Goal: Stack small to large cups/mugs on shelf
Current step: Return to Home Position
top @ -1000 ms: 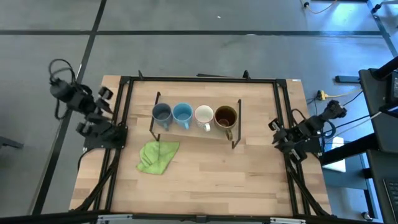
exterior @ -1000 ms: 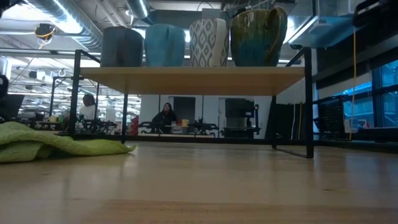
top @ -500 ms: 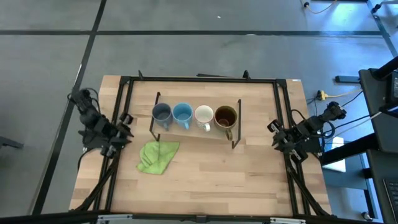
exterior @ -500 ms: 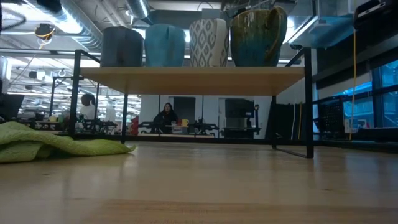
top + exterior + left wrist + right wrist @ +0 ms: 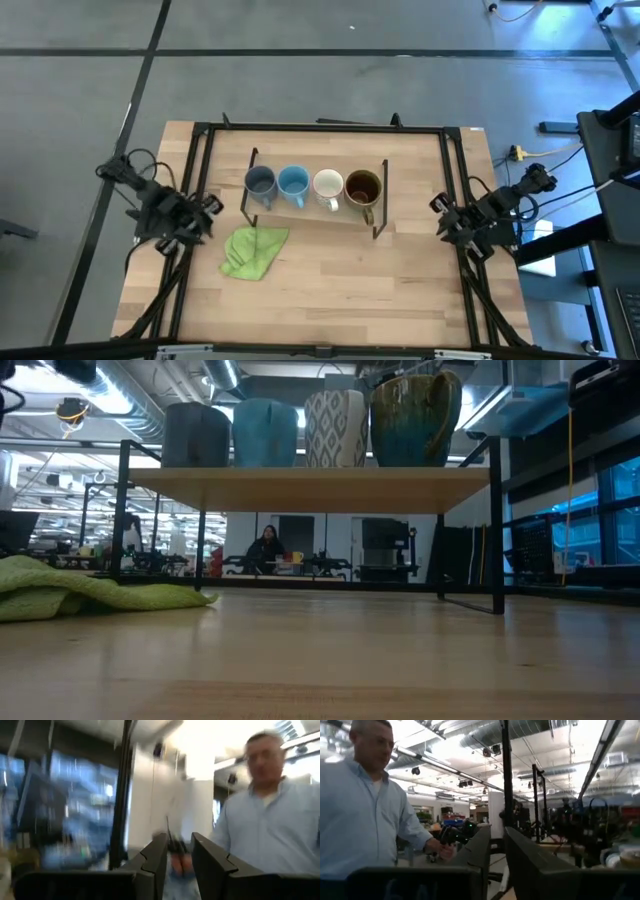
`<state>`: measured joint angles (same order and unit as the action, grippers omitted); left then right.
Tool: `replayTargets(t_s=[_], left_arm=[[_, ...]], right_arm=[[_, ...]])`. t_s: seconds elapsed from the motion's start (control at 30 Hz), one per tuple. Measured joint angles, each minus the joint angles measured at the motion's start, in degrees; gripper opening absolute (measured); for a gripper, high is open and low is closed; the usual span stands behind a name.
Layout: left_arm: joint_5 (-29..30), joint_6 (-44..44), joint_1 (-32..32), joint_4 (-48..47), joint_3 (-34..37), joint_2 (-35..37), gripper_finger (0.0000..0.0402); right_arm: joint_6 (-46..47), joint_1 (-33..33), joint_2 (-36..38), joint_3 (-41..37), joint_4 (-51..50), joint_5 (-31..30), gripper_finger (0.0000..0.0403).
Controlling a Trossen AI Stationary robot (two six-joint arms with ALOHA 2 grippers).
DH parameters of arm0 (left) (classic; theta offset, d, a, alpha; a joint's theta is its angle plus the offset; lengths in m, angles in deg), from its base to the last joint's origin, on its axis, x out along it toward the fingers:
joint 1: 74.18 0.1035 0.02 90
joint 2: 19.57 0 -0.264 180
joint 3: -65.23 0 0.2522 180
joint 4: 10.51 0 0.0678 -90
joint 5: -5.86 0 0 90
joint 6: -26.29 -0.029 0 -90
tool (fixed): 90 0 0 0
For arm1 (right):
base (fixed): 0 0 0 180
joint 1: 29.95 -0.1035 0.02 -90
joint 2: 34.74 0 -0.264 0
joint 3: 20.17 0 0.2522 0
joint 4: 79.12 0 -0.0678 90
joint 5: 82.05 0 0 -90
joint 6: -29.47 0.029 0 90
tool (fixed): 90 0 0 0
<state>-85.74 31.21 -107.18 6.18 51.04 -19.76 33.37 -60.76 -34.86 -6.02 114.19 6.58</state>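
The shelf (image 5: 312,214) stands on the far half of the table (image 5: 330,290). Its long axis runs left to right across the table, skewed only a little. Four mugs stand upright on it in one row along that axis, mouths up and close side by side. From the robot's left they are the grey-blue mug (image 5: 260,182), the light blue mug (image 5: 293,183), the white mug (image 5: 328,185) and the larger brown mug (image 5: 363,187). The brown mug's handle points toward the table's near edge. A green cloth (image 5: 252,251) lies on the table just in front of the shelf's left end.

The left gripper (image 5: 205,213) is at the table's left rail, apart from the shelf's left end and from the grey-blue mug. Its fingers are drawn nearly together and grip nothing. The right gripper (image 5: 440,217) is parked at the right rail, well apart from the brown mug, its fingers likewise closed and empty. Both wrist views look past the fingers at a person (image 5: 360,810) in a light blue shirt.

A second ago the left gripper was higher and farther back over the table's left edge; it has since moved down and toward the near edge. The mugs, shelf, cloth and right arm have not moved.
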Motion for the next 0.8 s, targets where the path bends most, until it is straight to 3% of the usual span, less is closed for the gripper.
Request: replayTargets(t_s=[0.1, 0.2, 0.27, 0.37, 0.6, 0.73, 0.8], left_arm=[[-0.88, 5.56, 5.37, -5.19, 0.0, -0.04, 0.0083], [-1.71, 3.65, 12.55, -4.2, 0.0, 0.0, 0.0083], [-5.7, 2.28, 17.71, -4.03, 0.0, -0.02, 0.0083], [-9.87, 3.73, 26.02, -5.99, 0.0, -0.02, 0.0083], [-21.56, 9.69, 42.21, -16.49, 0.0, -0.03, 0.0083], [-35.57, 16.34, 49.59, -19.23, 0.0, -0.02, 0.0082], [-43.53, 20.95, 52.29, -20.14, 0.0, -0.04, 0.0082]], right_arm=[[-6.09, 0.0, 0.0, 0.0, 0.14, -0.31, 0.0061], [-13.48, 0.0, 0.0, 0.0, 0.12, -2.63, 0.0061], [-16.76, 0.12, 0.0, 0.0, 0.12, -4.47, 0.0061], [-17.64, 1.3, 0.0, 0.0, 0.18, -9.06, 0.0061], [-16.03, 5.06, 0.02, 0.0, -4.45, -9.27, 0.0061], [-10.05, 6.76, 0.0, 0.0, -10.78, -8.28, 0.0061], [-8.34, 7.25, 0.0, 0.0, -11.94, -4.29, 0.0061]])
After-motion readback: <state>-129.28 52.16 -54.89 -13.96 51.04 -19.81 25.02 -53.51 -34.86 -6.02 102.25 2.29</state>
